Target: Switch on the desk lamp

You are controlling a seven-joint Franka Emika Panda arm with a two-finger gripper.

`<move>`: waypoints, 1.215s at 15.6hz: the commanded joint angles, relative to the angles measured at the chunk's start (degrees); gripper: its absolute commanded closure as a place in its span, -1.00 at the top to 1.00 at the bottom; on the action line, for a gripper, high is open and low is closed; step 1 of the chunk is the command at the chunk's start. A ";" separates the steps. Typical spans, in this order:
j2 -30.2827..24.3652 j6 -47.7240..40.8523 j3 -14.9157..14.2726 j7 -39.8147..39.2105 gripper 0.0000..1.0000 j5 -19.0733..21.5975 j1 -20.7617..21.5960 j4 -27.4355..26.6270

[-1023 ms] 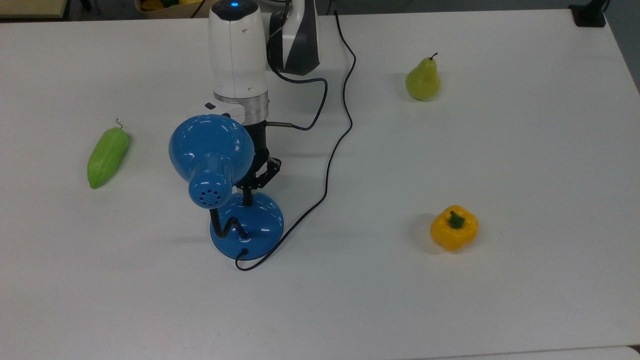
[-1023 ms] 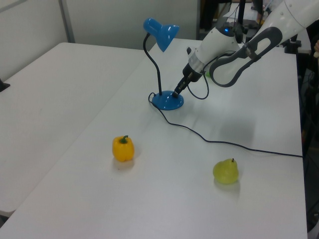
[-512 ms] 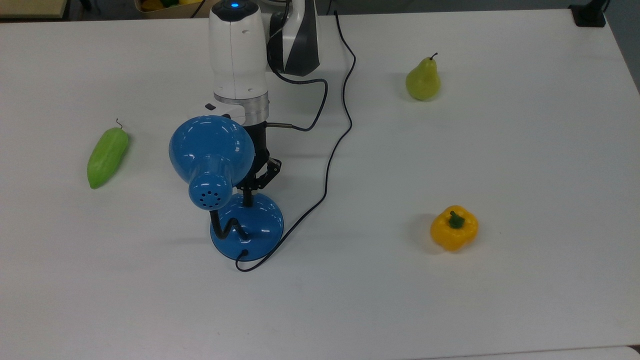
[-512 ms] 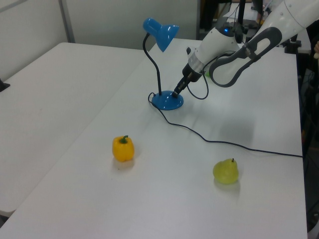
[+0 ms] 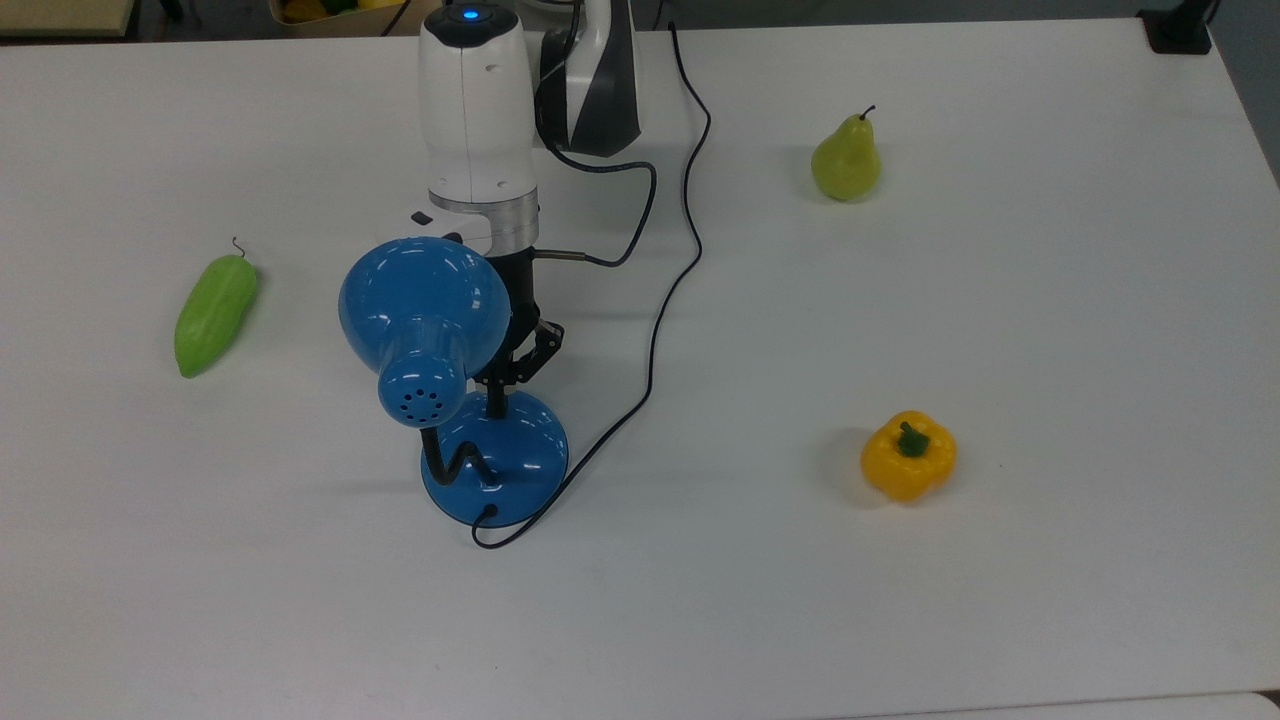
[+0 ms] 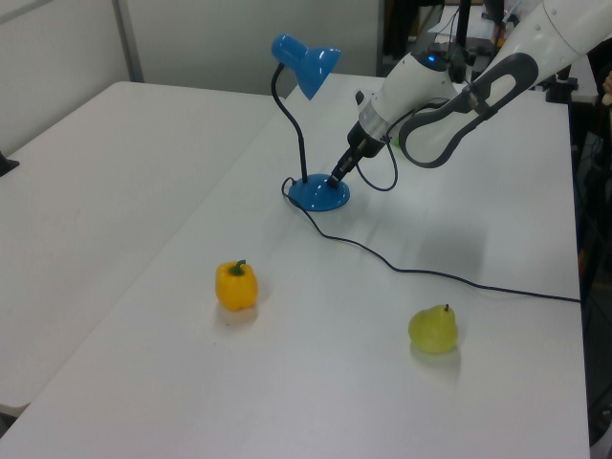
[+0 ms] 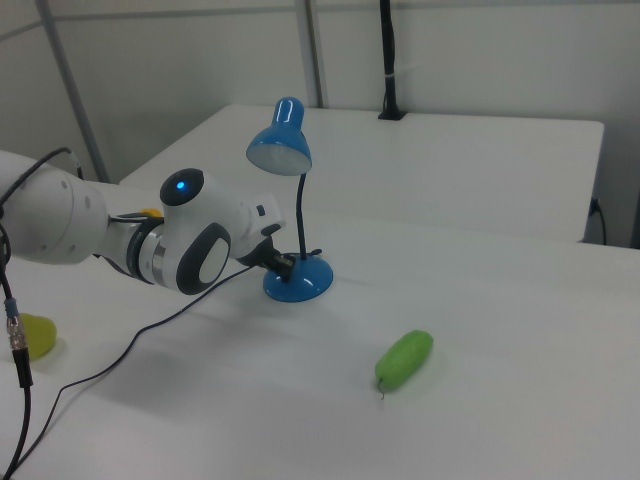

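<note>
A white table carries a glossy blue desk lamp; around the lamp lie a green cucumber, a yellow-green pear and a yellow bell pepper

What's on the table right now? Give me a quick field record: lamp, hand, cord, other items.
lamp: desk lamp upright, shade unlit in the right view
hand: hand tip pressed on the lamp's base, at the side facing the arm
cord: black cord trails from the base across the white table
other items: yellow pepper, green pear, long green vegetable, all apart from the lamp
</note>
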 commanded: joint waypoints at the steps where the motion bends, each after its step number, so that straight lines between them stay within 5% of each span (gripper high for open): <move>1: 2.74 -3.48 -0.43 1.24 -1.00 -0.22 0.55 1.07; 19: 1.06 -3.66 -0.43 0.89 -1.00 -0.65 -0.15 1.43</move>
